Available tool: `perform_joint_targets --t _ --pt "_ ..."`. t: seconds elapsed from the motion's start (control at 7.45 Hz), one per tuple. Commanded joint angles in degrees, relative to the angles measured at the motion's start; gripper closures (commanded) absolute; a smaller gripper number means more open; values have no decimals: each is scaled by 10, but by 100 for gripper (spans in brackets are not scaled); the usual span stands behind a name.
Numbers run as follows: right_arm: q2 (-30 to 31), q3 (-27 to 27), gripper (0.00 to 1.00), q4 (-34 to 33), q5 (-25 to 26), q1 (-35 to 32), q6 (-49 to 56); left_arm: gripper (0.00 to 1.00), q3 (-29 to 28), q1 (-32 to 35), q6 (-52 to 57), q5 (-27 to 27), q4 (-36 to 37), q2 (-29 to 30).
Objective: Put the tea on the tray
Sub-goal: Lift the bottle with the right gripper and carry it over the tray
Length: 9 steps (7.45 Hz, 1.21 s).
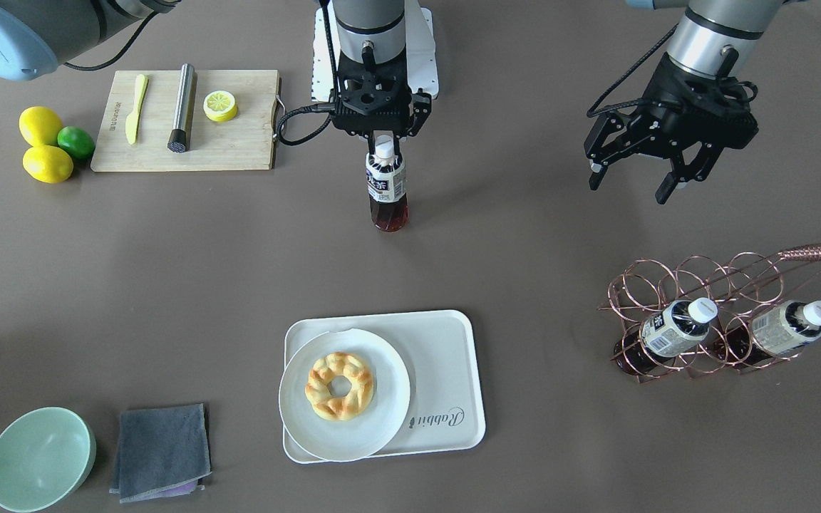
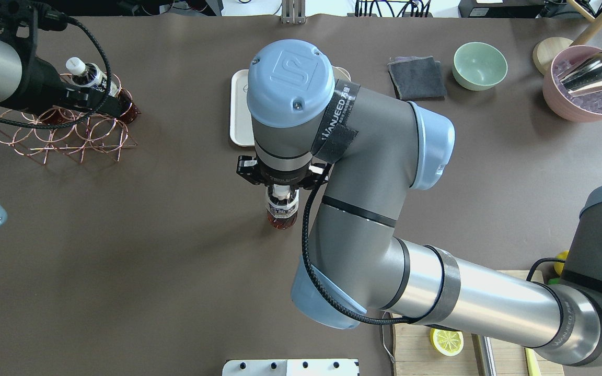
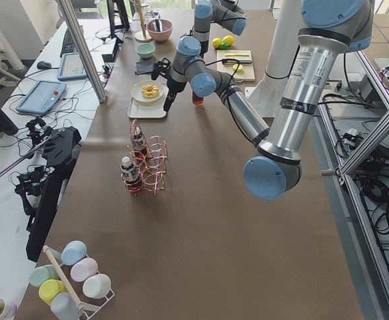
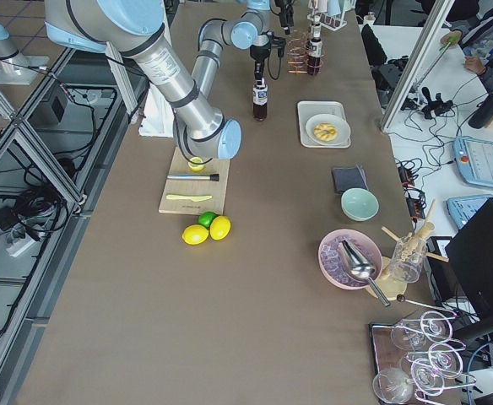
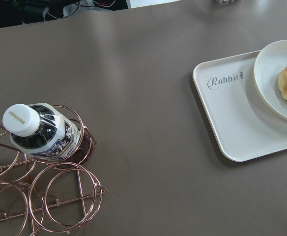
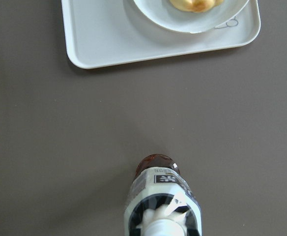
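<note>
Tea (image 1: pixel 386 189), dark reddish-brown, white cap, navy-white label, clamped in right tool (image 1: pixel 383 148); left tool (image 1: pixel 628 190) wide.

Bright and even all over, soft faint shadows on the worktop (image 1: pixel 168 285), tea (image 6: pixel 162 196) blurred right up against the right wrist lens.

Cream-white rectangular plastic tray (image 5: pixel 242 123), middle of worktop's far edge: grey script "Rabbit" along one long side.
White screw cap (image 5: pixel 19 119) of dark bottle in copper wire rack (image 5: pixel 60 196), toward worktop's left end: "SUNTORY" in gold capitals.
Small plastic bottle of dark reddish-brown tea (image 1: pixel 387 187), mid-worktop: navy-and-white label, large white kanji, looks like 茶; smaller print too fine to read.
Black strap (image 2: pixel 336 125) round right arm: "WANJEED".
Light-blue joint cap (image 2: pixel 290 78): embossed UR logo.
Wooden cutting board (image 1: pixel 239 142): small edge mark, unreadable.
</note>
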<state>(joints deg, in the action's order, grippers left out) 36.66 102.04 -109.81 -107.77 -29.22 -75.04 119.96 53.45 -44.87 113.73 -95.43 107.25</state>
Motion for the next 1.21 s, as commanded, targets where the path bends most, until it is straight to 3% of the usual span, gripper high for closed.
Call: perform_joint_targets --t 0.0,0.4,0.54,0.81,1.07 --pt "-44 -35 100 -2 -6 -42 20 6 9 61 29 63 2 -31" --pt "-159 -220 100 24 -25 -102 45 4 28 107 103 70 -9 -121" --pt "-169 -272 100 75 -26 -111 45 4 27 131 150 72 -32 -162" --pt "-222 -417 100 148 -26 -134 59 3 6 203 223 157 -49 -210" --pt "-253 -522 100 232 -40 -142 59 4 4 223 258 159 -49 -235"
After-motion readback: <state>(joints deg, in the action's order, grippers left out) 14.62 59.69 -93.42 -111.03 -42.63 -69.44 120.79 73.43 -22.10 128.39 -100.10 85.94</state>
